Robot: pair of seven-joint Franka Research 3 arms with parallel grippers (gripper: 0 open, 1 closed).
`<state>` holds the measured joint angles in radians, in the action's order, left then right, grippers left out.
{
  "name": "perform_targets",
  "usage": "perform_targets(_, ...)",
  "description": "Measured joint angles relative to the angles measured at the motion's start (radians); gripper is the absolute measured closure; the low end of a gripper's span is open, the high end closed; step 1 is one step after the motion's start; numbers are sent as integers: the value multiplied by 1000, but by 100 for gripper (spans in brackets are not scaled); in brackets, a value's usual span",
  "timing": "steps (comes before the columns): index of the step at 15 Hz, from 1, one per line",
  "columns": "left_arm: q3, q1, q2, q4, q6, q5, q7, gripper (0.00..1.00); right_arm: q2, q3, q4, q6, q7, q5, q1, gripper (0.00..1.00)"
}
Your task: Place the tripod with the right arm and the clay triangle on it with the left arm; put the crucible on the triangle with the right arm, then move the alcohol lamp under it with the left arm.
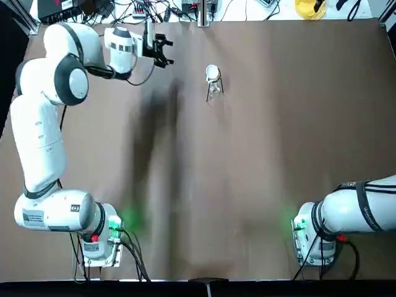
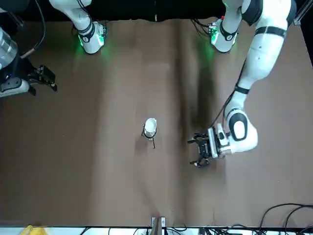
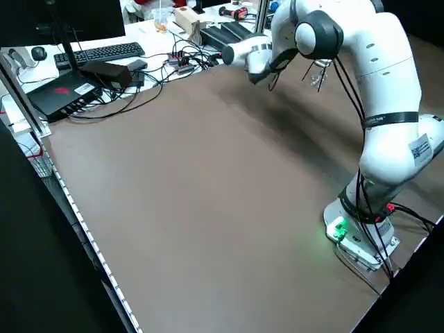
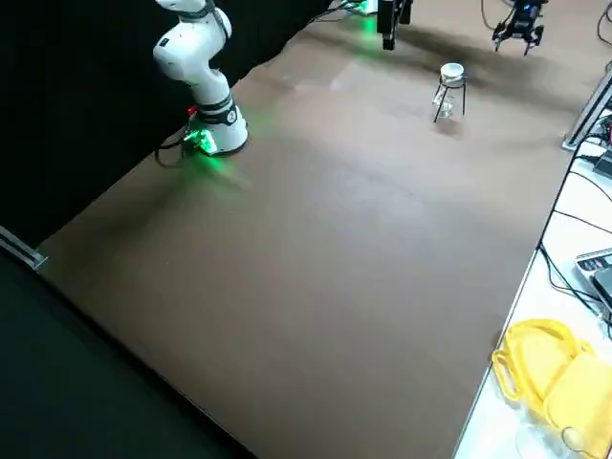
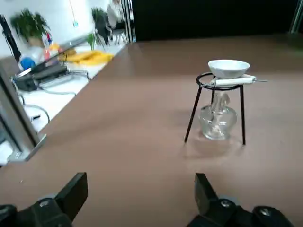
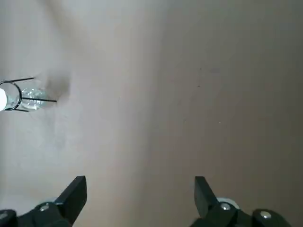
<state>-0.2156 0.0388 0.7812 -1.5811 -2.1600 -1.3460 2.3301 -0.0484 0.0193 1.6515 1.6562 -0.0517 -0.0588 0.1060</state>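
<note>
The brown table [image 1: 260, 161] carries the tripod [image 5: 219, 111] near the middle of its far edge. The alcohol lamp [image 5: 217, 122] sits between the tripod's legs, the clay triangle [image 5: 233, 82] lies across its ring, and the crucible [image 5: 228, 68] rests on that. The left gripper [image 1: 162, 51] hovers nearby toward the far left corner, fingers apart. The right gripper [image 2: 46, 78] hangs well apart, fingers spread.
</note>
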Motion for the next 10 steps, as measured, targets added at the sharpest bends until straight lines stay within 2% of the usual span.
perform_targets(4, -1, -51, -98, 14, 14, 259, -283, 0, 10, -1, 18, 1, 0, 0, 50, 0)
perform_targets(10, -1, -96, -249, 10, 72, 524, -713, 0, 59, -1, 20, 5, 0, 0, 85, 0)
